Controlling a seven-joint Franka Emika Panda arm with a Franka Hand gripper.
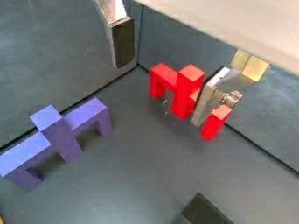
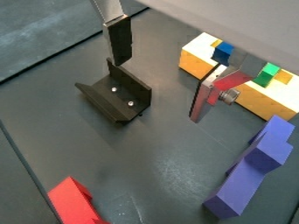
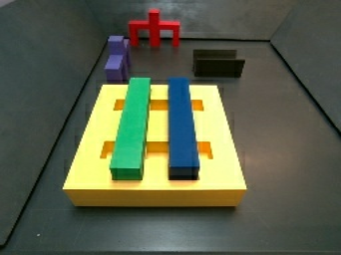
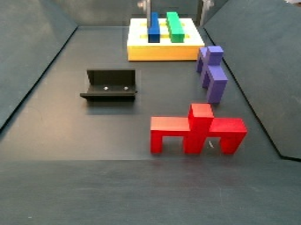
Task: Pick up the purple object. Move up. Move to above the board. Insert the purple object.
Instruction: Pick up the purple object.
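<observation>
The gripper (image 2: 162, 66) hangs high over the table (image 4: 70, 123), jaws spread and holding nothing. The purple object (image 4: 213, 71) lies untouched at the board's (image 4: 159, 51) 5 o'clock in a side view, so picking hasn't begun.
</observation>
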